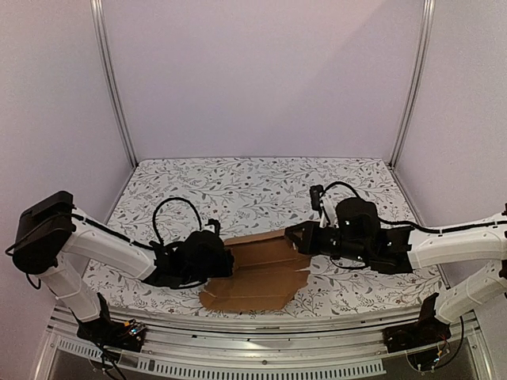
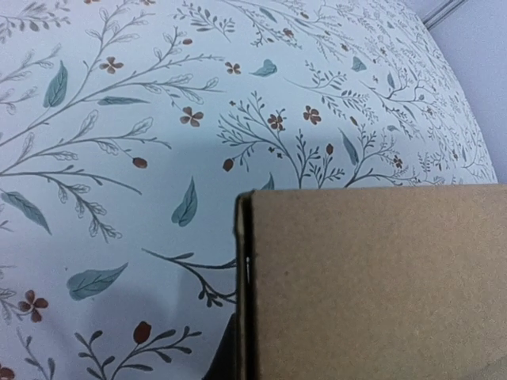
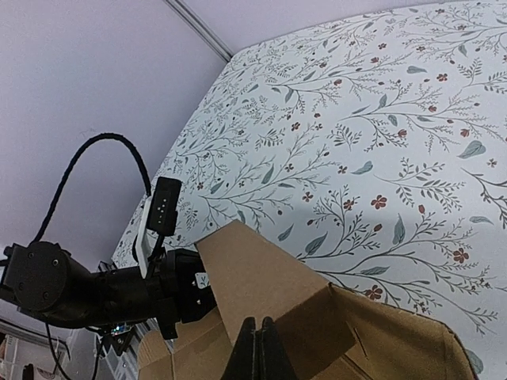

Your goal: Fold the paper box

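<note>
We note the box [image 1: 257, 279] partly folded up over the tabletop [image 1: 238, 182], several panels [image 3: 261, 285] raised, left tool [image 1: 228, 261] and right tool [image 3: 255, 336] both pressed together; nearly all folds remain.

Light soft, even, faintly violet, from overhead. My top view dimmish, slightly grainy; weak shadows on floral table cover [image 1: 253, 178]. My left wrist view: paper box [image 2: 380, 285] close to lens, soft-focus, grey shadow beside edge. My right wrist view sharper, edges bowed.
</note>
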